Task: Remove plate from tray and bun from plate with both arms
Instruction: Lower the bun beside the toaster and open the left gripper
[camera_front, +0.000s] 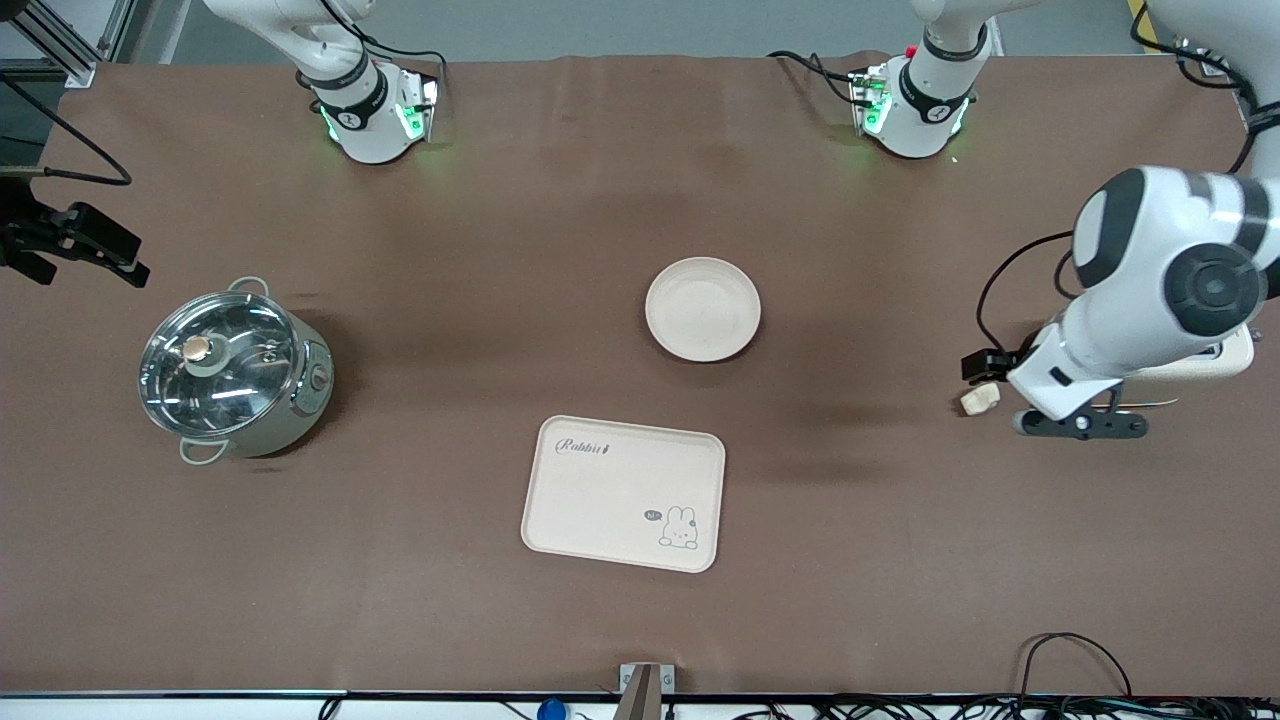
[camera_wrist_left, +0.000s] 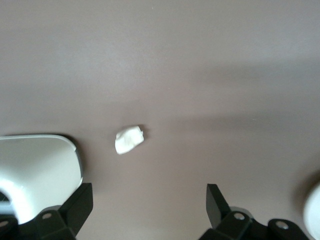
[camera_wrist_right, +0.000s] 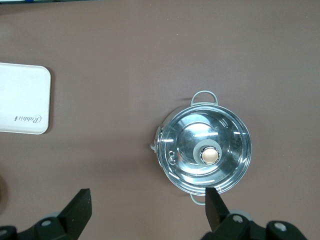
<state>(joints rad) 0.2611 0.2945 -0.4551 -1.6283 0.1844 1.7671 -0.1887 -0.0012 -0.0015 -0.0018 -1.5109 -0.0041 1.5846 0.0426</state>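
Front view: high camera facing the arm bases, looking down on the whole table, tray (camera_front: 623, 493) nearest it, centre; left wrist view: looks straight down, close over the cloth beside the toaster (camera_wrist_left: 37, 167), own fingertips (camera_wrist_left: 80, 205) at frame edge; right wrist view: higher, straight down over the pot (camera_wrist_right: 204, 152), catching the tray's (camera_wrist_right: 22, 98) corner; front view shares pot (camera_front: 232, 370) and toaster (camera_front: 1200, 370).

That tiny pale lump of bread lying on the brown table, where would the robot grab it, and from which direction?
Probably across its narrow middle, coming straight down from above. The small pale cream-yellow bread bun is a short oblong lying flat on the brown table, apart from the cream toaster beside it. The left end effector hangs over that spot with its fingers open, wide enough to straddle the bun's short width.
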